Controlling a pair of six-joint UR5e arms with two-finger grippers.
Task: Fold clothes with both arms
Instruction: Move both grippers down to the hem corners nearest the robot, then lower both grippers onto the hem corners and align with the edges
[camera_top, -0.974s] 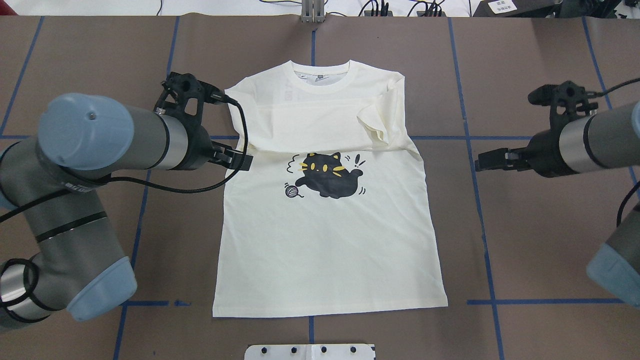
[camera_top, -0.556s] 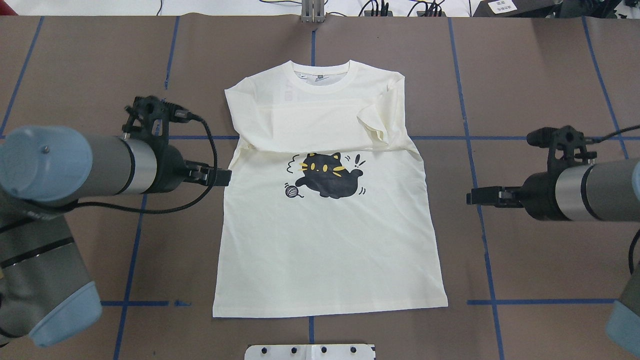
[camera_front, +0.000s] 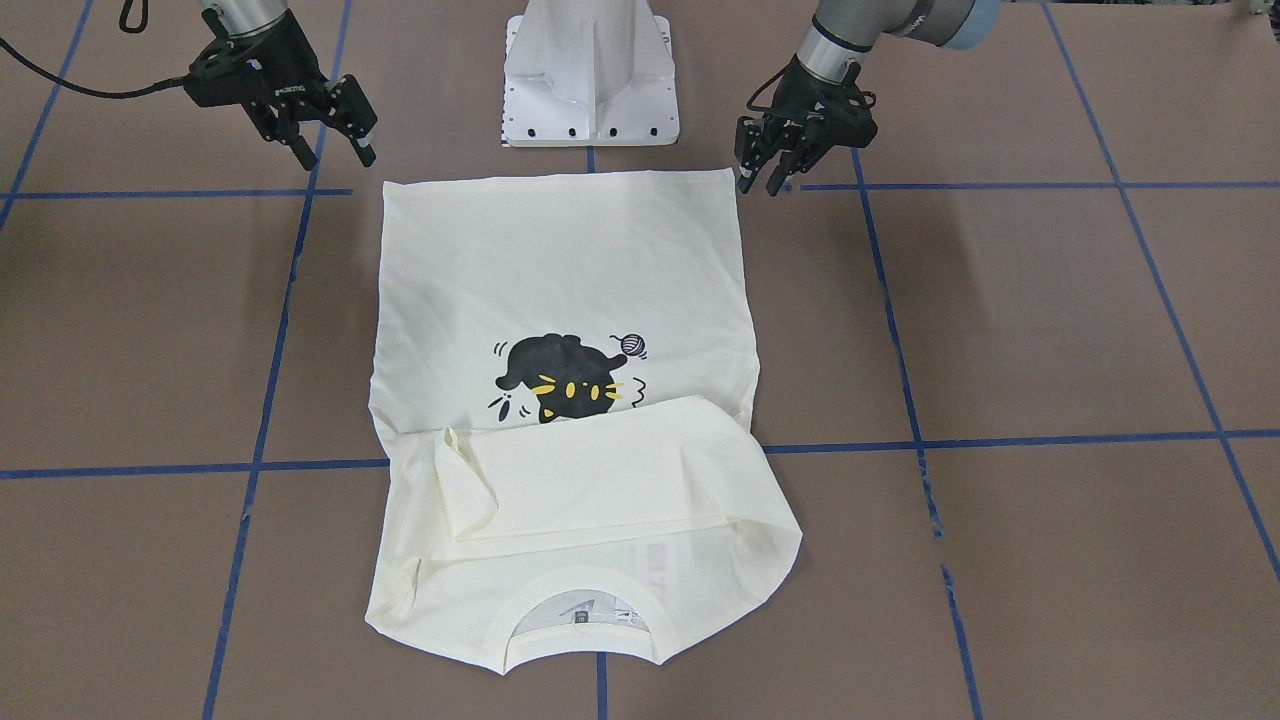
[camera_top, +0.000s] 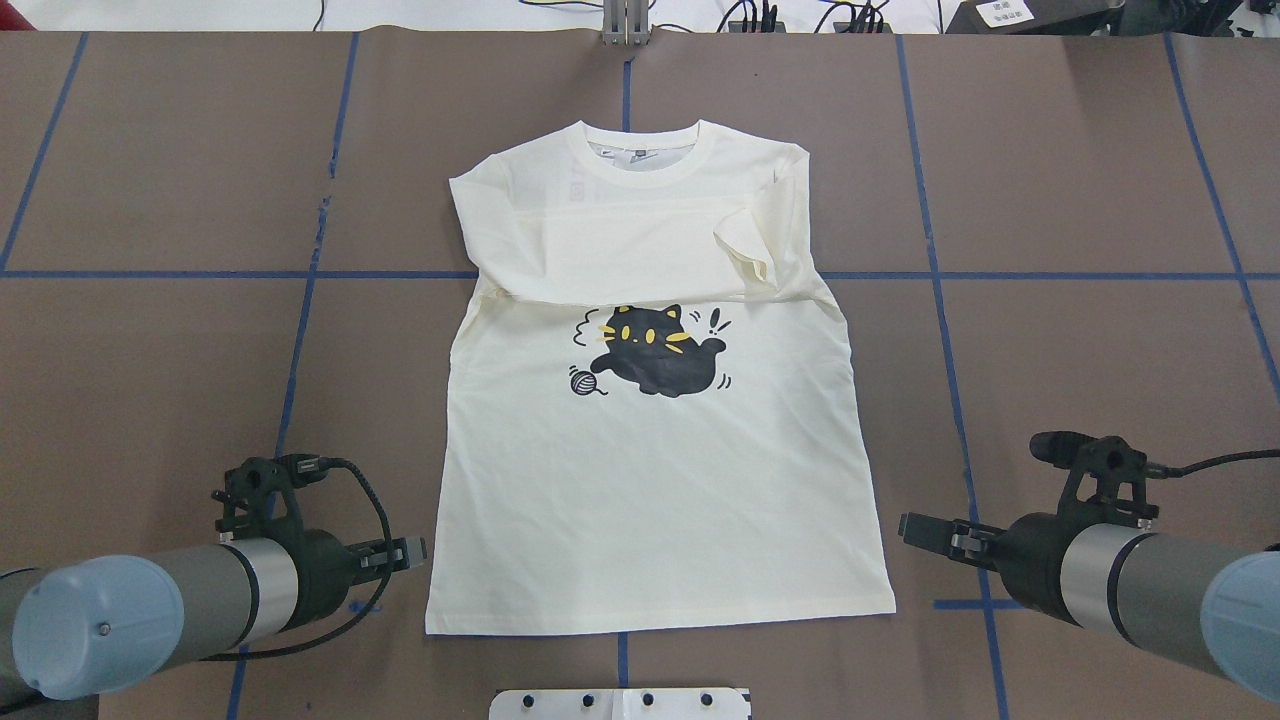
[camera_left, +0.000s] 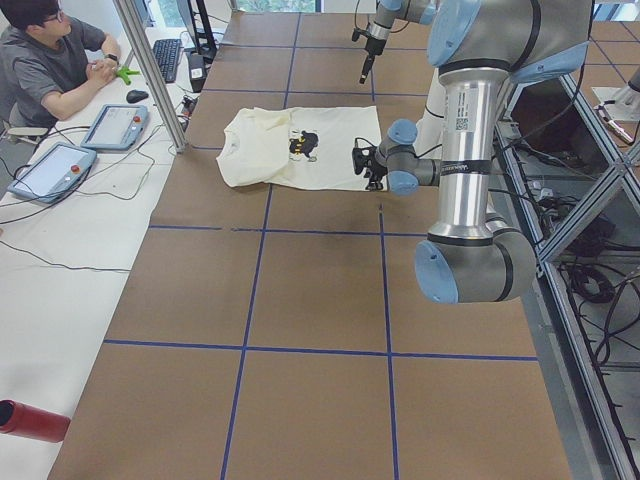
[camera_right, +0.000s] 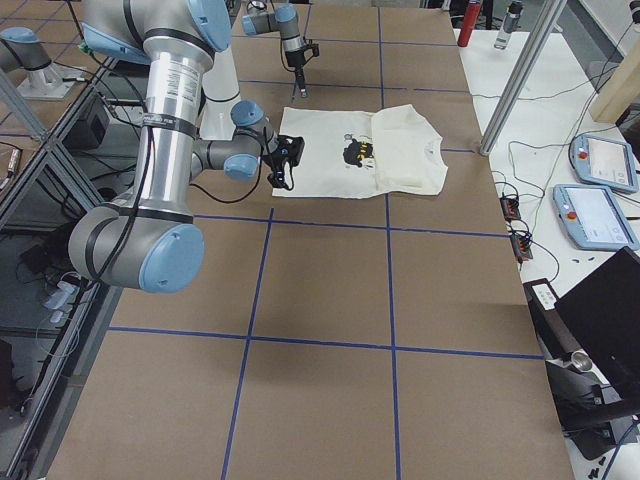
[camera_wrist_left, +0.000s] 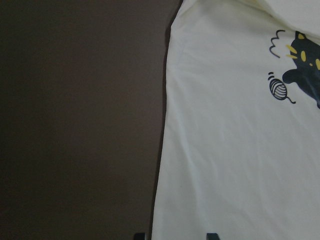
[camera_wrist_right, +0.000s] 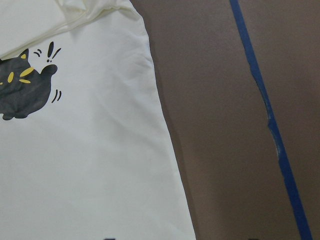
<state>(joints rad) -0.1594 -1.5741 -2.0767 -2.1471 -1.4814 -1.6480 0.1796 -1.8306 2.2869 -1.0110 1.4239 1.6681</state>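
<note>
In front of the white pedestal base, seen from across the bench, the cream T-shirt lay flat, hem nearest the pedestal and collar farthest. Both sleeves lay folded across the chest and the lower body was spread out. I judge the sleeve folds done and the hem-to-collar fold left. The right gripper and left gripper flanked the pedestal near the hem corners, jaws parted and empty. Faint letters showed through by the collar but were unreadable, and white lettering on the right gripper was too small to read.

Overhead, the cat print faced up beyond the pedestal. The neck label was illegible.

In the left side view, a label on the left arm beside the pedestal could not be read. The right side view added nothing.

In the left wrist view, the fingertips stood apart over the shirt's edge.

In the right wrist view, only shirt and blue tape showed, with no writing.
</note>
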